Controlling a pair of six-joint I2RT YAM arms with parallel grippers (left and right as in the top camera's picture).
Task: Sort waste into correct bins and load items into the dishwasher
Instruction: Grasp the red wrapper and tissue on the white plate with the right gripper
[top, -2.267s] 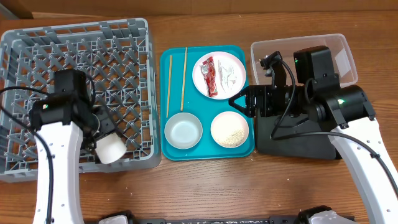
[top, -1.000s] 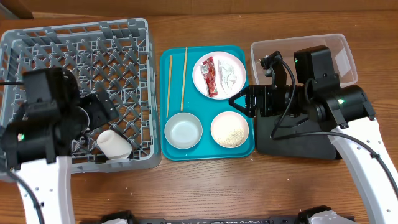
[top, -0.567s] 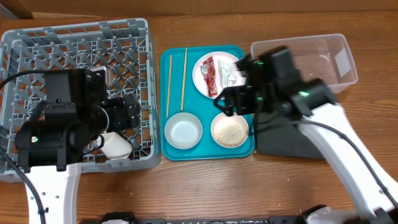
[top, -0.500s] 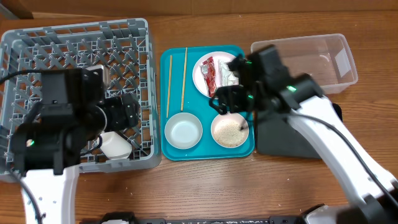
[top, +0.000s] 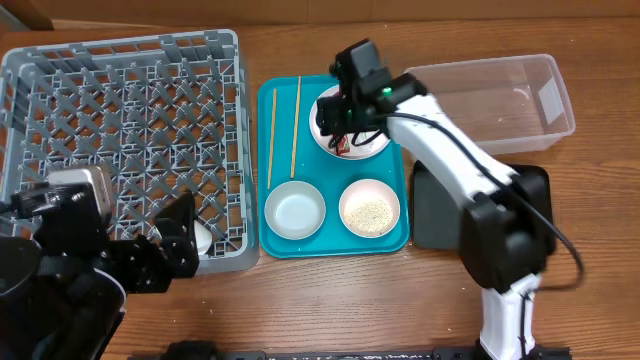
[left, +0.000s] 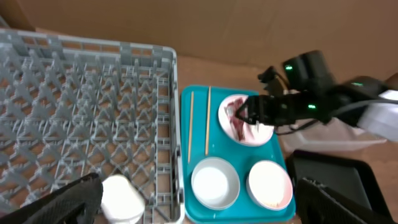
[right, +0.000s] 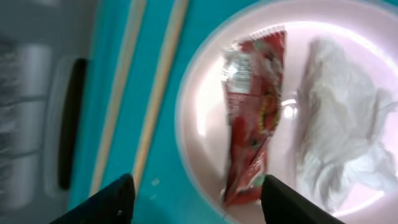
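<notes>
Two arms, one step in hand: the wrapper pick.

1. Left gripper (left: 193, 208). Fingers spread wide and empty, raised over the near edge of the rack (top: 60, 70). Cup (left: 122, 199) lies on its side in the rack's near right corner, released. No work needed here for this step; best kept back from the tray (top: 268, 230).

2. Chopsticks (right: 140, 106). Two, wooden, lying side by side on the tray, just left of the plate (right: 205, 81). Judged a hazard: a finger coming down too far left may knock them.

3. Right gripper (right: 194, 196). Fingers parted, holding nothing, hovering above the plate. Advice: centre over the wrapper, turn the jaws to close across its narrow width, descend until the tips nearly meet the plate, close gently so the plate does not slide, lift straight up.

4. Wrapper (right: 256, 112). Red and white, crinkled, long and narrow, lying flat on the plate's left half. Thin and light; likely to slip if pinched only by an edge.

5. Tissue (right: 339, 118). White, crumpled, on the plate's right half, just beside the wrapper. Keep the far finger clear of it.

6. Tub (top: 500, 95). Clear, right of the tray, a likely drop point.
</notes>
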